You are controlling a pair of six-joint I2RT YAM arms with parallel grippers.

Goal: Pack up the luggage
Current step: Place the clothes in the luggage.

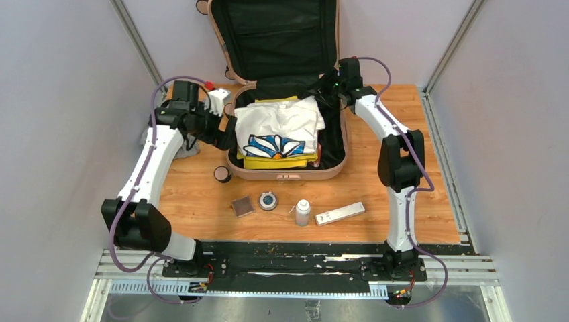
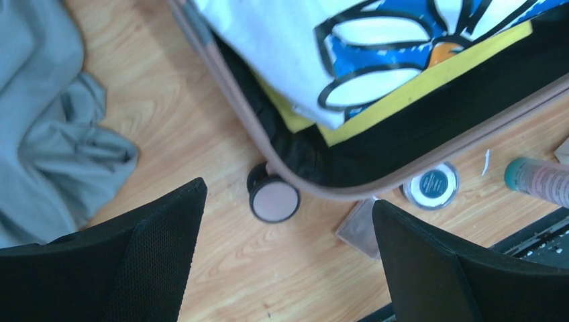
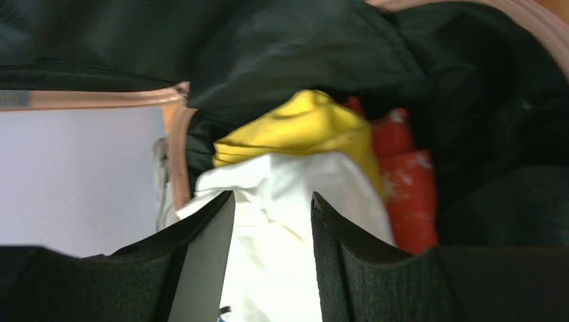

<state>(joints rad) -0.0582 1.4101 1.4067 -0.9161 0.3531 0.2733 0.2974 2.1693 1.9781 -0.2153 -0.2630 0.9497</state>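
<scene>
Now, left gripper (image 2: 288, 196): I see fingers wide apart, empty, beside the luggage (image 1: 282, 176).
right gripper (image 3: 272, 198): narrowly parted over the white shirt (image 1: 278, 124).

A light-wood bench (image 1: 201, 208) stands inside a booth of plain, evenly lit pale lilac-grey wall panels (image 1: 60, 100) joined by slanting metal posts (image 1: 137, 40), with a black rail (image 1: 268, 249) along its near edge above grey metal flooring (image 1: 268, 307).

overhead view; close wrist views, sharing luggage (image 1: 282, 40)
</scene>
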